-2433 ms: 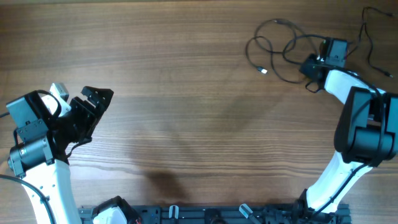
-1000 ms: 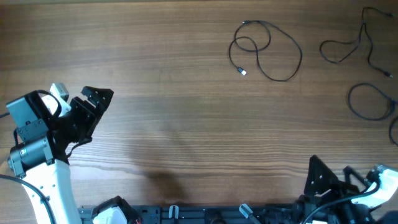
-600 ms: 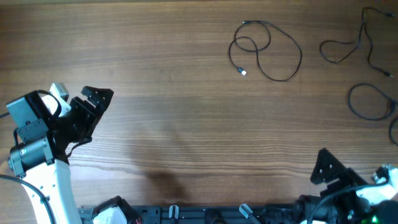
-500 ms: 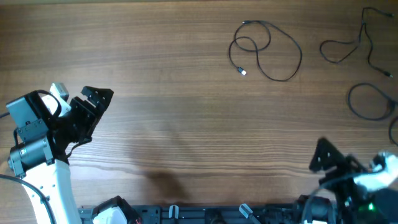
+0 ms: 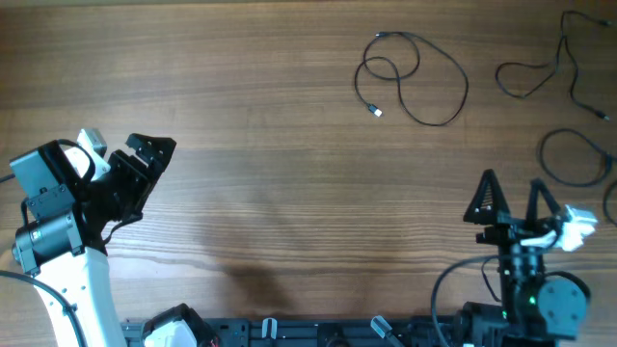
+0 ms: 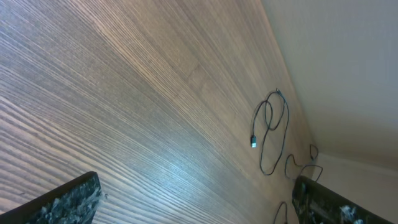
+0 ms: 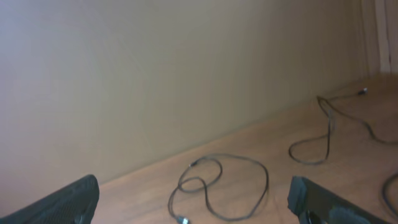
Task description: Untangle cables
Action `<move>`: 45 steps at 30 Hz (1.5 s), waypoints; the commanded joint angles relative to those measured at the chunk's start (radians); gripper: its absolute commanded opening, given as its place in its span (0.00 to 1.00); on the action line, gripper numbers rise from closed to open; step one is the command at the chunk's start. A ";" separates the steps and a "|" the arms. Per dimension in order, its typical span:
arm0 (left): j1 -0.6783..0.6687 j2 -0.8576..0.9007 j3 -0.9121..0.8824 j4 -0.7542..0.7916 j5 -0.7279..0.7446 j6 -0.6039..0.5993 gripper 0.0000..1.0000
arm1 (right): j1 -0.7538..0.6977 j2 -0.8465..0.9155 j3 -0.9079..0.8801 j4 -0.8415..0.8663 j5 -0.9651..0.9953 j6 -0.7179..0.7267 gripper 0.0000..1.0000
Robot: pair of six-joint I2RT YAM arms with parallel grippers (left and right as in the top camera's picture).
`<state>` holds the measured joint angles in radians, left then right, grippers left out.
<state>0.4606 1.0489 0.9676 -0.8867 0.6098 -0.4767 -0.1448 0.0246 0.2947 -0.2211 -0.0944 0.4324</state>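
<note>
Three cables [image 5: 466, 89] lie apart on the table [image 5: 241, 116], none crossing another. The looped cable [image 5: 439, 123], with its silver plug [image 5: 377, 112] on the left side, crosses only over itself in a small curl. To its right runs a second cable [image 5: 559, 60], and below that one, further right of the looped cable, a third cable [image 5: 542, 154] curves off the picture's edge.

The right gripper [image 5: 510, 183] stands well below and to the right of the looped cable, jaws spread wide and holding nothing. The left gripper [image 5: 145, 159] waits far to the left of it, also wide open and empty; both wrist views show bare fingers at the frame corners, with the looped cable distant between them.

The separating appears done or nearly so, with both arms clear of the work. If anything is left, it is the looped cable's own curl, which would call for a long reach and a fine pinch near the plug end to draw it straight.

No box, tray or other container is in view.
</note>
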 commanded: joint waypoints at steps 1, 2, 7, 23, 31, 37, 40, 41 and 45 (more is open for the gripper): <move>0.006 -0.005 0.002 0.002 -0.002 -0.003 1.00 | 0.002 -0.021 -0.109 0.057 0.063 0.088 1.00; 0.006 -0.005 0.002 0.002 -0.002 -0.003 1.00 | 0.002 -0.021 -0.140 0.091 0.074 0.092 1.00; 0.006 -0.005 0.002 0.002 -0.002 -0.003 1.00 | 0.002 -0.021 -0.254 0.264 0.087 0.041 1.00; 0.006 -0.005 0.002 0.002 -0.002 -0.003 1.00 | 0.023 -0.022 -0.290 0.224 0.069 -0.302 1.00; 0.006 -0.005 0.002 0.002 -0.002 -0.003 1.00 | 0.023 -0.022 -0.290 0.227 0.075 -0.361 1.00; 0.006 -0.005 0.002 0.002 -0.002 -0.003 1.00 | 0.023 -0.020 -0.290 0.227 0.075 -0.361 1.00; 0.006 -0.005 0.002 0.002 -0.002 -0.003 1.00 | 0.023 -0.020 -0.290 0.227 0.075 -0.361 1.00; 0.006 -0.005 0.002 0.002 -0.002 -0.003 1.00 | 0.023 -0.020 -0.290 0.227 0.075 -0.361 1.00; 0.006 -0.005 0.002 0.002 -0.002 -0.003 1.00 | 0.023 -0.020 -0.290 0.227 0.075 -0.361 1.00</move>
<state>0.4606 1.0489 0.9676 -0.8867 0.6098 -0.4767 -0.1268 0.0200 0.0078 0.0036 -0.0216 0.0837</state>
